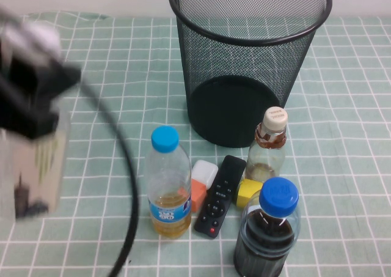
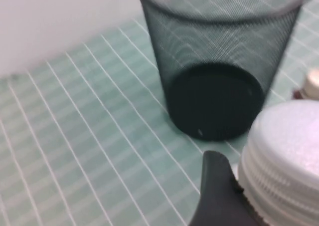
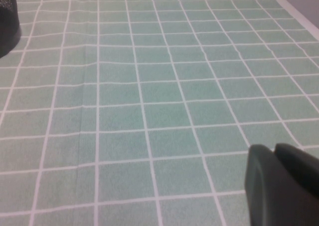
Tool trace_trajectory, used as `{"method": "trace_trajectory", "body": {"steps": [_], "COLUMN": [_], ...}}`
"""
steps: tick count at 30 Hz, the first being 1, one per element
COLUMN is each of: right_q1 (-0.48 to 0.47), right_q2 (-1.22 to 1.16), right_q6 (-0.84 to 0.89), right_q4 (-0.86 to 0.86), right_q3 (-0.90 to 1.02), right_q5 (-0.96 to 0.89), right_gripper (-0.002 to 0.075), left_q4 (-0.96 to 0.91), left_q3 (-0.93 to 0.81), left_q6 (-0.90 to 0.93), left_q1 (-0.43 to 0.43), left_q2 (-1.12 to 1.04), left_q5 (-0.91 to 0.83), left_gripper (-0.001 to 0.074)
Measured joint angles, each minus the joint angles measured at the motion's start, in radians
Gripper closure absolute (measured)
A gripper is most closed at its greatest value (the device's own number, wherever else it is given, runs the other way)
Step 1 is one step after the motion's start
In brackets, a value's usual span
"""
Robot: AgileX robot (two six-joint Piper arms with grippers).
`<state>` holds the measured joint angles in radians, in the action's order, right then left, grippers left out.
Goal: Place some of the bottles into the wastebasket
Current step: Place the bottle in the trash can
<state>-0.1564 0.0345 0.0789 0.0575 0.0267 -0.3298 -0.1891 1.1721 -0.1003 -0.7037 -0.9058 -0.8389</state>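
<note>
My left gripper [image 1: 32,103] is raised at the left of the table, blurred, and shut on the squarish clear bottle [image 1: 38,164] with green label marks, which hangs below it. In the left wrist view one finger [image 2: 214,196] presses against its ribbed white cap [image 2: 284,156]. The black wire-mesh wastebasket [image 1: 244,63] stands at the back centre and also shows in the left wrist view [image 2: 214,61]. The smaller bottle [image 1: 267,151] with cream cap and brownish neck stands just in front of it. My right gripper [image 3: 271,153] is shut and empty over bare cloth, out of the high view.
A blue-capped bottle of yellow liquid [image 1: 166,182], a blue-capped bottle of dark liquid [image 1: 269,234], a black remote [image 1: 220,195], a white-and-orange block [image 1: 201,182] and a yellow piece [image 1: 247,192] crowd the front centre. A black cable [image 1: 125,167] arcs down from the left arm.
</note>
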Motion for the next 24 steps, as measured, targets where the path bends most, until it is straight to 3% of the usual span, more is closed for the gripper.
{"method": "trace_trajectory", "body": {"steps": [9,17,24], "right_q1": [0.0,0.0,0.0], "right_q2": [0.0,0.0,0.0], "right_q6": [0.0,0.0,0.0], "right_q4": [0.0,0.0,0.0], "right_q3": [0.0,0.0,0.0], "right_q5": [0.0,0.0,0.0], "right_gripper": [0.0733,0.0733,0.0733], "left_q4": [0.084,0.319,0.559], "left_q3": [0.555,1.007,1.163], "left_q6": [0.215,0.428,0.665], "left_q1": [0.062,0.143,0.173], "left_q2": [-0.402,-0.776,-0.953], "left_q5": [-0.049,-0.002,0.161], "left_gripper": [0.0402,0.0402,0.0402]}}
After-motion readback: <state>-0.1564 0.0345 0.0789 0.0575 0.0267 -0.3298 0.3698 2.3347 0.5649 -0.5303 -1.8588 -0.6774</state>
